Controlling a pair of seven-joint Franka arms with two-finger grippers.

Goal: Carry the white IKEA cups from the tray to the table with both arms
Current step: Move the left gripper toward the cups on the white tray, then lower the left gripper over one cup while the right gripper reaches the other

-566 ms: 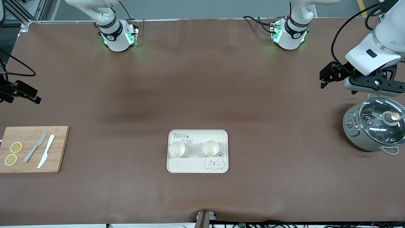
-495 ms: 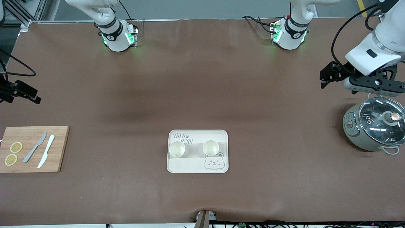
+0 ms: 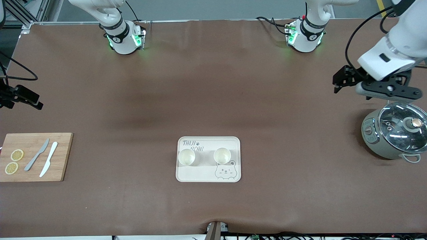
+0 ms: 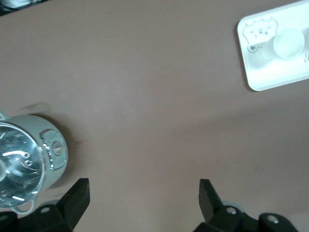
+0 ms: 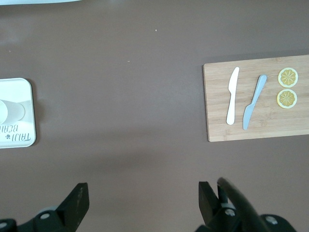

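Two white IKEA cups stand upright side by side on the cream bear-printed tray, in the middle of the table's length. One cup shows in the left wrist view and part of the other cup in the right wrist view. My left gripper hangs open over bare table beside the pot, with nothing between its fingers. My right gripper is open and empty too, over bare table between the tray and the cutting board. Both are well away from the cups.
A grey pot with a glass lid sits at the left arm's end of the table. At the right arm's end a wooden cutting board carries two knives and two lemon slices. Brown cloth covers the table.
The left arm has shifted slightly away from the pot, toward the robots' bases and the table's middle. The right arm, cups and tray have not moved.
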